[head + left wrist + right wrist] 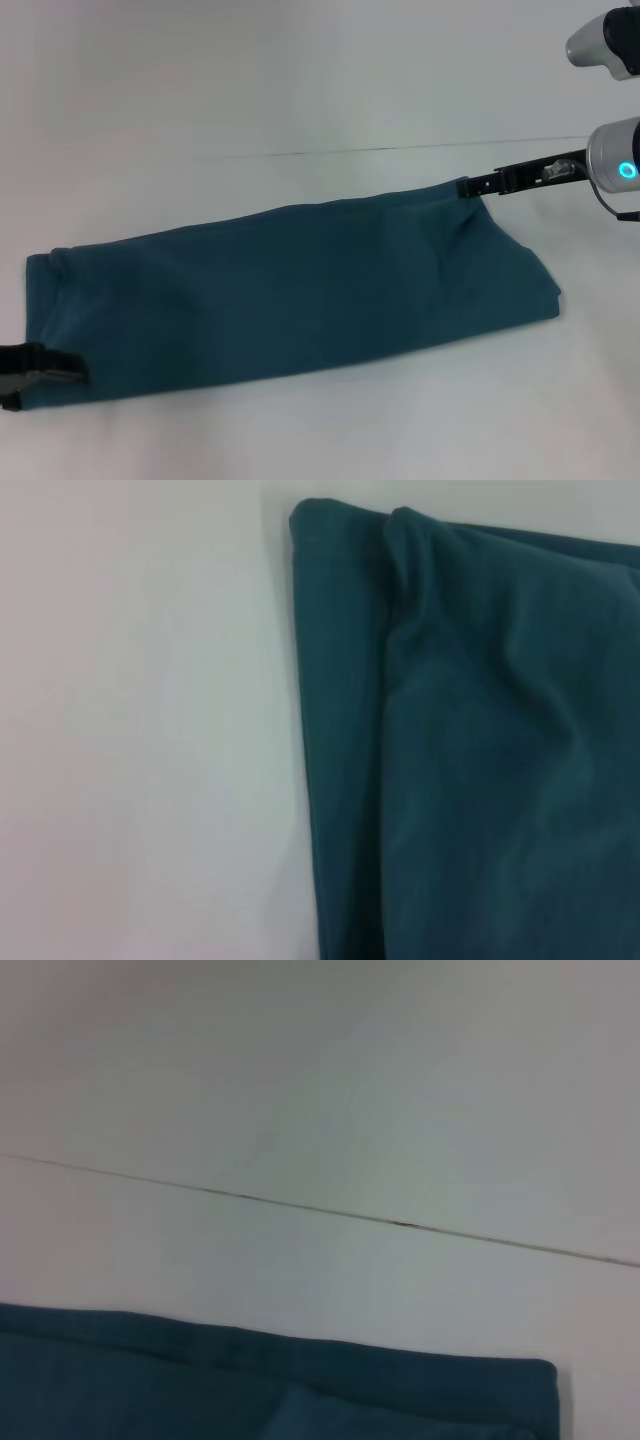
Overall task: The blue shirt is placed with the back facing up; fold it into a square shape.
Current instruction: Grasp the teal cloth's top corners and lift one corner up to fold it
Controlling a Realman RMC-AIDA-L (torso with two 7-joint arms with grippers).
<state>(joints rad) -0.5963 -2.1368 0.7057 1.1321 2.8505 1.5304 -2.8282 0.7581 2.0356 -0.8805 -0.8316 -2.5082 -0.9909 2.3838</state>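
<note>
The left gripper (45, 368) sits at the near left corner of the blue shirt (300, 285), finger state unclear; the shirt lies folded into a long band across the white table (300, 80); the right gripper (470, 184) is at its far right corner, whether open or pinching I cannot tell.

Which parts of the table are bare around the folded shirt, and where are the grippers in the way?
The table is bare beyond the blue shirt's far edge, along its near edge, and past its right end. It is crowded at two spots: the left gripper at the shirt's near left corner, and the right gripper at its far right corner.
</note>
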